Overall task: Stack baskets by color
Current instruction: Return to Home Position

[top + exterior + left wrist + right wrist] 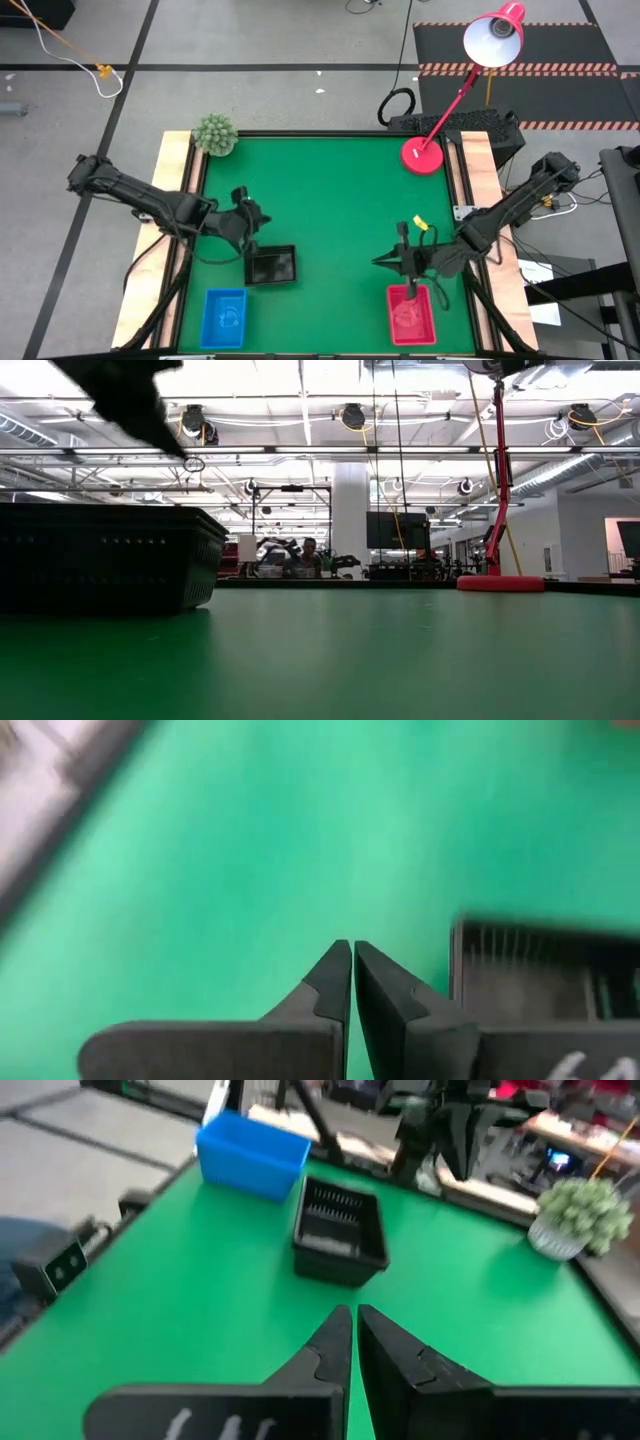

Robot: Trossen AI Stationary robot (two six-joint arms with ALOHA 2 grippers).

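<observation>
A black basket rests flat on the green mat left of centre; it also shows as the black basket and the black basket. A blue basket sits at the near left, a red basket at the near right. My left gripper hangs shut just beyond the black basket's far left corner, above the mat, holding nothing. My right gripper hovers shut beyond the red basket's far edge, empty.
A red desk lamp stands with its round base at the far right of the mat. A small green potted plant sits at the far left corner. Wooden rails edge the table's left and right sides. Bare mat lies in the middle.
</observation>
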